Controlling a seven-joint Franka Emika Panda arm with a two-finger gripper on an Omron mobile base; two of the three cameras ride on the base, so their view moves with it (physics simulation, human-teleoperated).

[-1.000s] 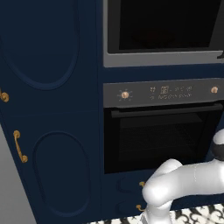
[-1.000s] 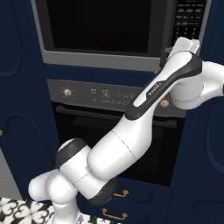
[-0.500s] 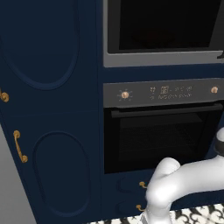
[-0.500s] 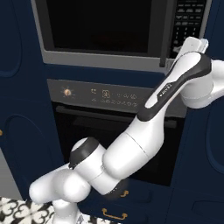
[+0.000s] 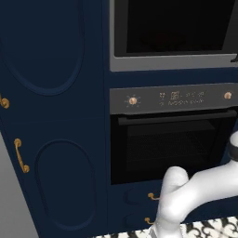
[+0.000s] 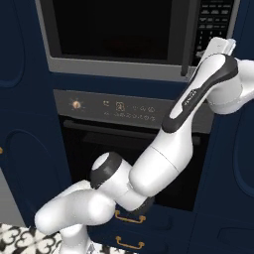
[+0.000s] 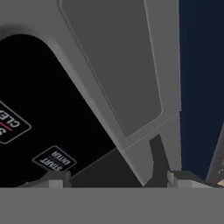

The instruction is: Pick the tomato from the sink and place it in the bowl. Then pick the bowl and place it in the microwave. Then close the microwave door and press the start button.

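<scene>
**Non-task items we see around the wall unit**

We see a black built-in oven w/ dark glass door, set in navy cabinetry. Its bar handle runs across the door top. Above that, a grey control strip w/ a brass knob at left, another at far right, small white symbols between.

Left of oven: tall navy cabinet doors w/ oval raised panels and brass pull handles along the left edge. Below oven: navy drawers w/ brass pulls.

Bottom edge: black-and-white patterned floor tile. Grey wall strip at lower left of left base view.
</scene>
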